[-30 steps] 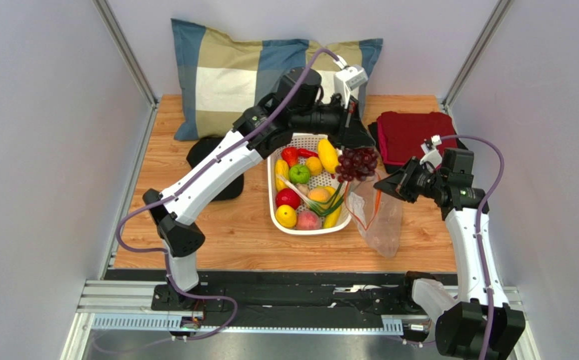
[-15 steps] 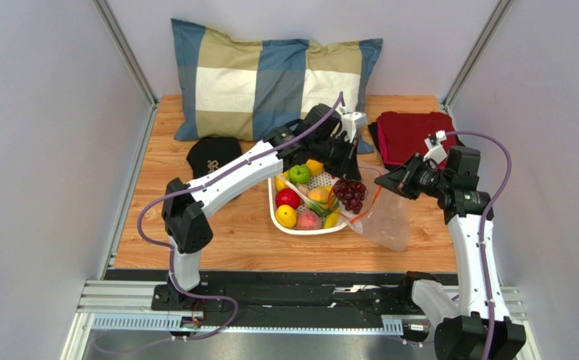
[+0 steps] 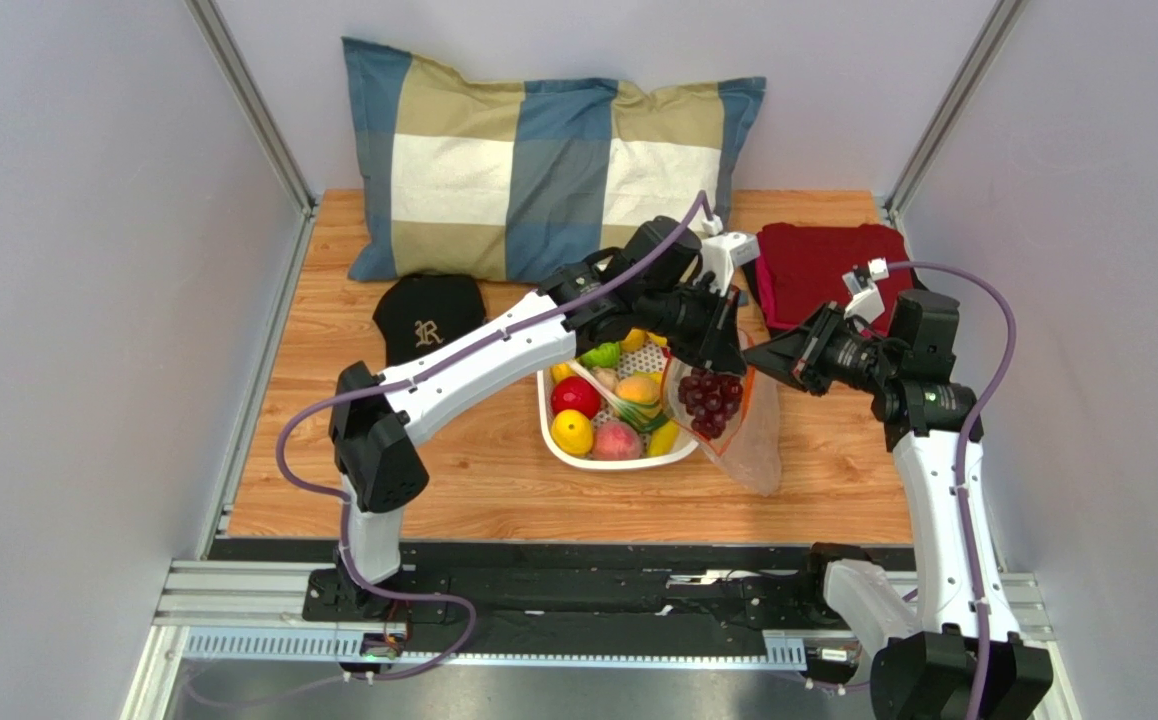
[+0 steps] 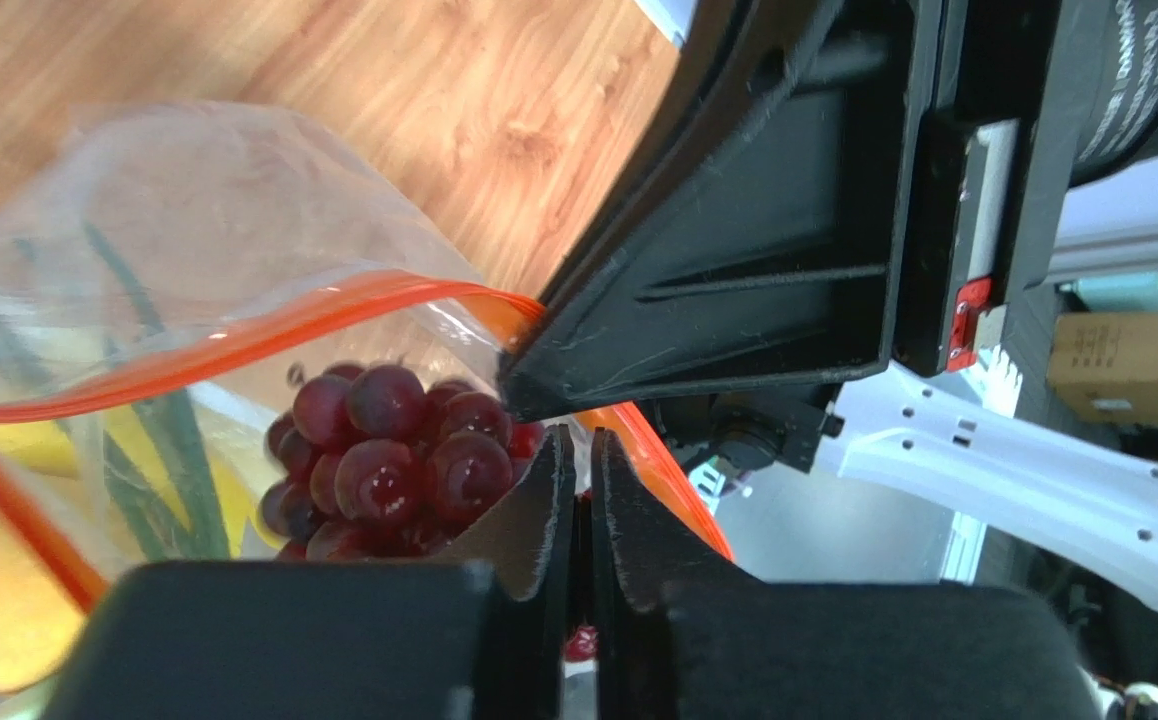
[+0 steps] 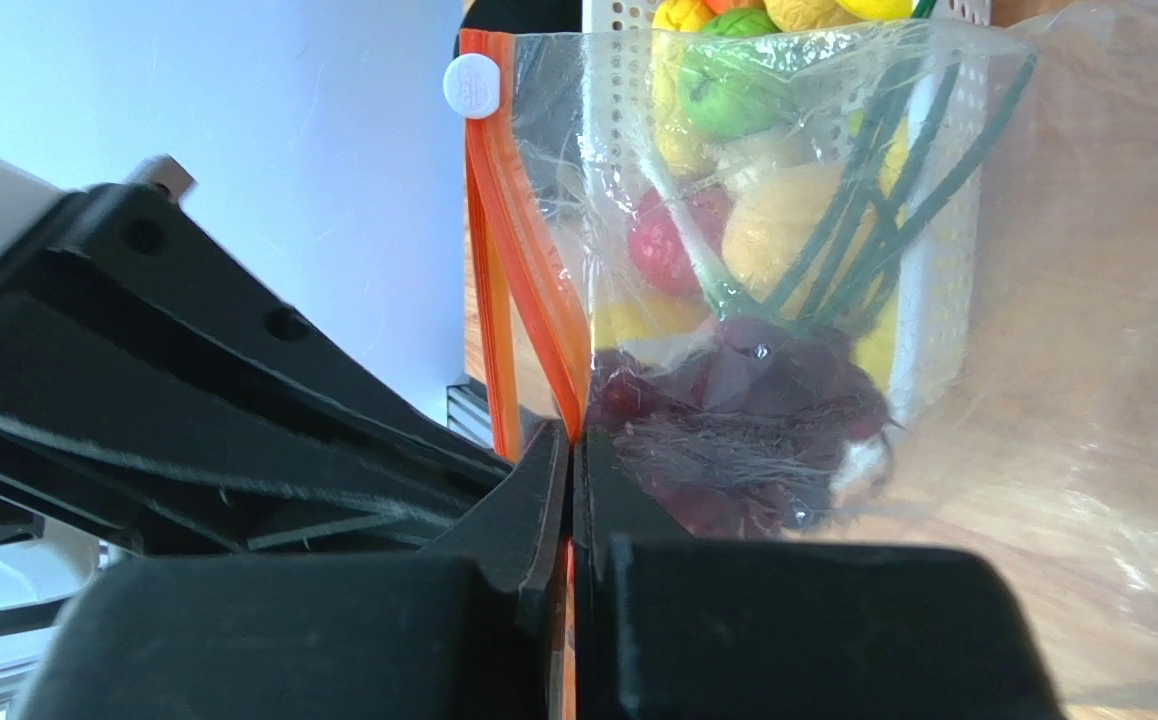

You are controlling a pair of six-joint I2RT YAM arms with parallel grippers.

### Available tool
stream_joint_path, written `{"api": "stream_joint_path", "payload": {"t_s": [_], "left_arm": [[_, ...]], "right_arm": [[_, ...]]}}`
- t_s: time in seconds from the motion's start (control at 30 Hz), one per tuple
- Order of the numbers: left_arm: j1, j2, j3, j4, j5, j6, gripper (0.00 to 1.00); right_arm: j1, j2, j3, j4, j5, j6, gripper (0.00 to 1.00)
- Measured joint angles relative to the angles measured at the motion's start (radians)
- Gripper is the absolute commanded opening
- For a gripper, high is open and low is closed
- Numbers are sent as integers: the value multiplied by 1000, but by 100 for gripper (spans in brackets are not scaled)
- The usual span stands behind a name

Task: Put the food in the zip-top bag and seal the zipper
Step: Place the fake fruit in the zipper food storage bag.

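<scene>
My left gripper (image 3: 720,360) is shut on the stem of a bunch of dark purple grapes (image 3: 708,402) and holds it in the open mouth of the clear zip-top bag (image 3: 755,447). In the left wrist view the grapes (image 4: 390,465) hang just past the orange-red zipper (image 4: 240,338), beside the closed left gripper (image 4: 573,450). My right gripper (image 3: 763,365) is shut on the zipper strip (image 5: 518,285) and holds the mouth up; its closed tips show in the right wrist view (image 5: 570,443). The grapes (image 5: 751,428) show through the plastic. More food, such as a red apple (image 3: 576,396) and a peach (image 3: 618,441), lies in the basket.
The white perforated basket (image 3: 594,455) stands just left of the bag, under my left arm. A black cap (image 3: 428,315) lies at the left, a dark red cloth (image 3: 826,270) at the back right, and a checked pillow (image 3: 540,158) along the back wall.
My left arm has carried the grapes from above the basket's back right corner down into the bag's mouth. The right gripper has lifted and turned the bag's mouth towards it.
</scene>
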Motion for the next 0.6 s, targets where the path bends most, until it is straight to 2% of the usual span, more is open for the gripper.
{"api": "stream_joint_path", "payload": {"t_s": [0.03, 0.07, 0.13, 0.17, 0.23, 0.47, 0.6], "left_arm": [[-2, 0, -4, -2, -2, 2, 36], [-5, 0, -10, -4, -4, 3, 58], [-2, -1, -29, -6, -4, 6, 70], [4, -3, -45, -3, -4, 4, 84], [25, -16, -84, -3, -3, 9, 94], [142, -134, -203, 2, 36, 77, 92], [231, -246, -249, 17, 89, 180, 89]], "right_arm": [[0, 0, 0, 2, -5, 1, 0], [0, 0, 0, 2, -8, 2, 0], [0, 0, 0, 1, -14, 0, 0], [0, 0, 0, 0, -16, -1, 0], [0, 0, 0, -2, -17, -7, 0], [0, 1, -4, -21, -11, -28, 0], [-2, 1, 7, -61, -2, -69, 0]]}}
